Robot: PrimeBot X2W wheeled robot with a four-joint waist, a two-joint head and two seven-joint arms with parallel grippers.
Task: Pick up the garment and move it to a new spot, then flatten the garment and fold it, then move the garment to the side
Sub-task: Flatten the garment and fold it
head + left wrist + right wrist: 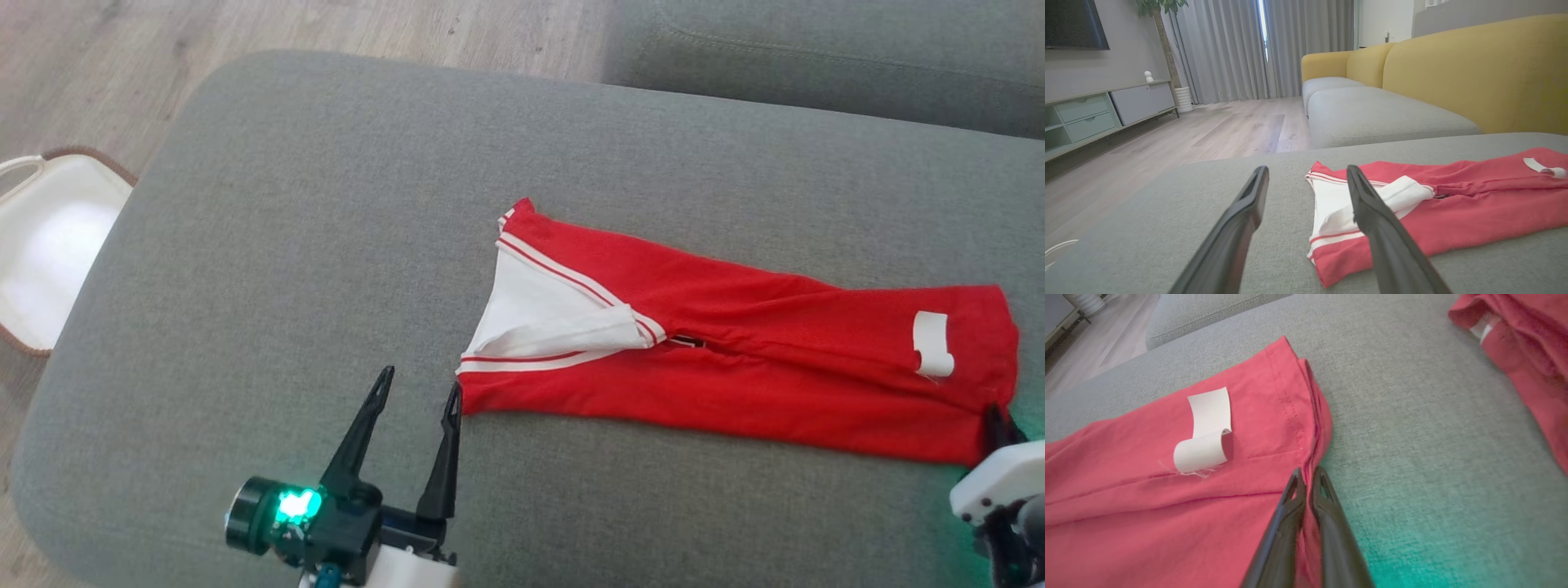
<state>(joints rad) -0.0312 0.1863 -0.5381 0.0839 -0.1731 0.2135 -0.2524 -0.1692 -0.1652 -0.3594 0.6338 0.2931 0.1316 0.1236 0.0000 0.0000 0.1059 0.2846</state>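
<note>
Red cloth with white striped trim, the garment (735, 359) lies stretched out flat along a grey sofa cushion (326, 204). Its open neck end shows a white lining (547, 314), folded partly back on itself. At the garment's opposite end, near the hem, a small white label (932, 343) curls up from the red fabric.

The left claw (420, 381) stands with its two dark fingers spread wide apart and nothing between them. It sits just off the garment's neck end, at the corner nearer the robot. One fingertip is just beside the striped edge there, and I cannot tell whether it touches. A green light glows on the wrist behind it.

The right claw (1309, 471) is at the garment's hem end, on the corner nearer the robot and close to the label. Its fingers are pressed together, pinching the doubled hem edge of the garment between them.

Beyond the garment's hem, more red cloth (1535, 355) lies on the same cushion. Whether it belongs to the garment cannot be told.

Past the neck end and off the cushion's edge, a white basket with a brown rim (49, 245) sits on the wooden floor (98, 49). On the garment's far side a second grey cushion (816, 49) adjoins, backed by yellow upholstery (1474, 73).
</note>
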